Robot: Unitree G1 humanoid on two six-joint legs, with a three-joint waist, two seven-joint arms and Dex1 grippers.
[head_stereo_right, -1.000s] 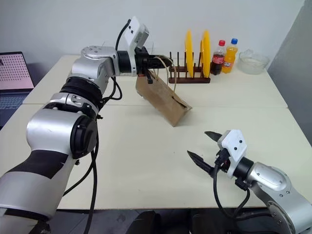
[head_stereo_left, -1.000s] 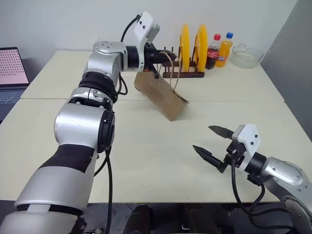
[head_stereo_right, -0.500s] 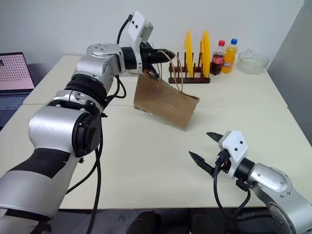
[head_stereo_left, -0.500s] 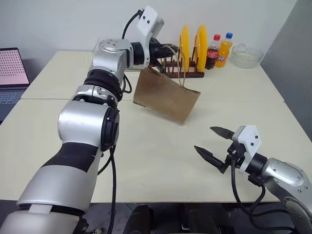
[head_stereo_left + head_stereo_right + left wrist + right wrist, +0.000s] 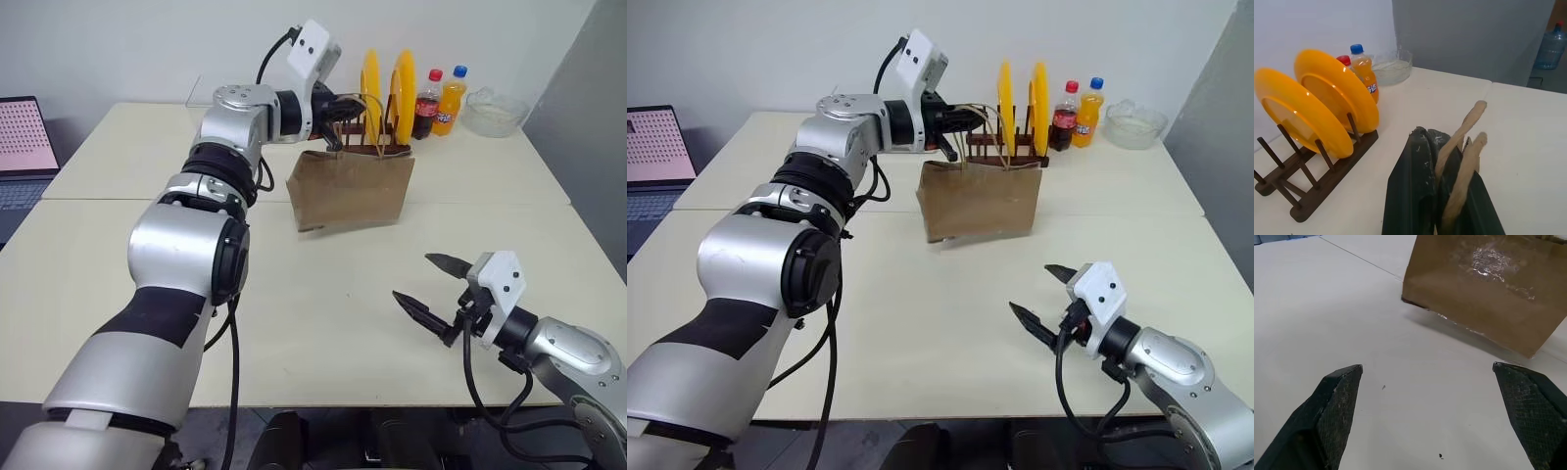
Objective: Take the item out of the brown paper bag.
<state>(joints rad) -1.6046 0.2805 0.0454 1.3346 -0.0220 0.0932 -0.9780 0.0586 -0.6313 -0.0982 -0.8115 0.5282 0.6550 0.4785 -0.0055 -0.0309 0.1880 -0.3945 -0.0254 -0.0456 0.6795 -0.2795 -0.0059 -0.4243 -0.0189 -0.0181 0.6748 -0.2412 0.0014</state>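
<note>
The brown paper bag [image 5: 349,190] hangs upright by its cord handles [image 5: 1465,128] from my left gripper [image 5: 345,106], which is shut on them just in front of the plate rack. The bag's bottom is at or just over the table, with a shadow under it. The item is hidden; I cannot see into the bag. My right gripper [image 5: 411,276] is open and empty low over the table's near right part, its fingertips [image 5: 1342,382] pointing toward the bag [image 5: 1488,289] and well short of it.
Behind the bag stands a wooden rack with two yellow plates [image 5: 384,86]. Two soda bottles [image 5: 439,98] and a glass bowl [image 5: 495,112] are at the back right. A laptop [image 5: 22,142] is at the far left. A seam crosses the table [image 5: 118,225].
The bag has swung from a steep tilt to hanging upright, and it now sits further right. My left gripper has turned to the right with the handles. The right gripper has stayed put.
</note>
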